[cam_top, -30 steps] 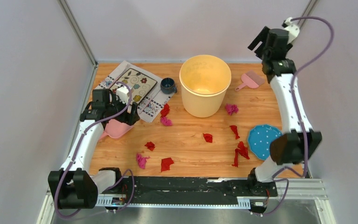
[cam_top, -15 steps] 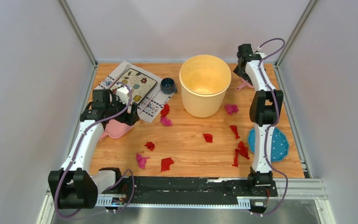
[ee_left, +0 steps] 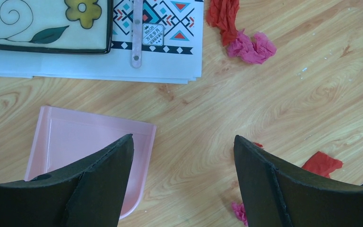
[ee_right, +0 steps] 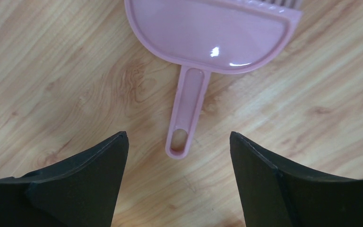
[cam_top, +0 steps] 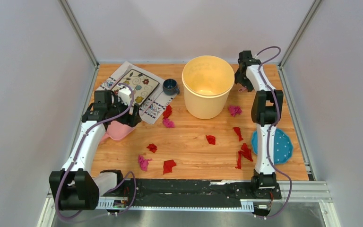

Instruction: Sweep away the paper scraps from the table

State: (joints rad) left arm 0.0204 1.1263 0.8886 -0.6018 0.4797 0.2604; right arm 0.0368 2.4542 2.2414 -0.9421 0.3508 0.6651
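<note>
Red and pink paper scraps [cam_top: 210, 139] lie scattered over the wooden table [cam_top: 194, 153], from beside the placemat to the front right. In the left wrist view a red and a pink scrap [ee_left: 251, 46] lie together. My left gripper [ee_left: 183, 138] hovers open, its left finger over the pink dustpan [ee_left: 87, 142], which is also in the top view [cam_top: 118, 131]. My right gripper [ee_right: 177, 135] is open just above the table, its fingers either side of the handle end of the pink brush [ee_right: 208, 28], touching nothing. From above, the right gripper [cam_top: 242, 78] hides most of the brush.
A tall yellow bucket [cam_top: 207, 92] stands at the back middle, close to the left of the right gripper. A small blue cup [cam_top: 171, 86] and a patterned placemat [cam_top: 134, 90] sit at the back left. A blue dotted plate [cam_top: 280, 146] lies at the right, partly under the right arm.
The right arm has swung down from high at the back right and now hangs low over the brush beside the bucket. The left arm and the scraps have not moved.
</note>
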